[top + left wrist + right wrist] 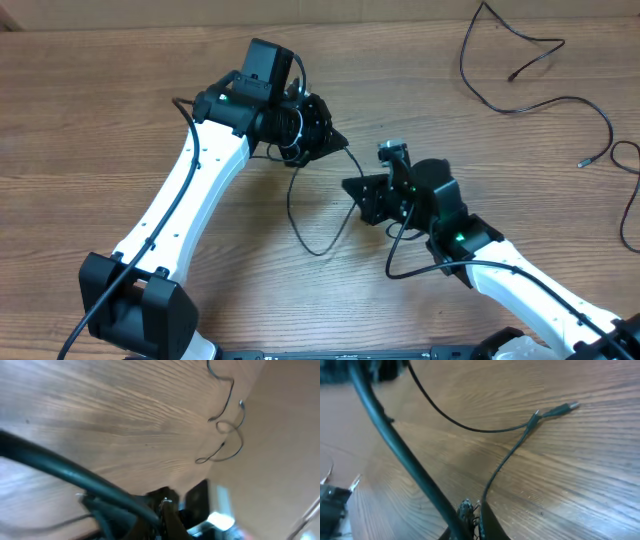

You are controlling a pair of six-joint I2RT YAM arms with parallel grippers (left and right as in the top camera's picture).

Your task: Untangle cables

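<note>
We're mid-table, both arms on one looped cable.

Nearest us, the looped cable (pixel 319 253) hangs in a slack curve above the wooden table (pixel 100 110). Just beyond it is the right gripper (pixel 350 187), fingers pressed together on that cord. The right wrist view shows the cord rising out from between them to a fork, where a small plug tip (pixel 564 408) hangs above the wood. A little further on, the left gripper (pixel 340 142) points toward its partner. Its fingers are drawn to a closed point on the same cable, which leaves right at the tip (its own wrist view is too blurred to add anything). Far off at the back right, the loose cables (pixel 548 42) lie in separate open curls, well apart from both arms.
</note>
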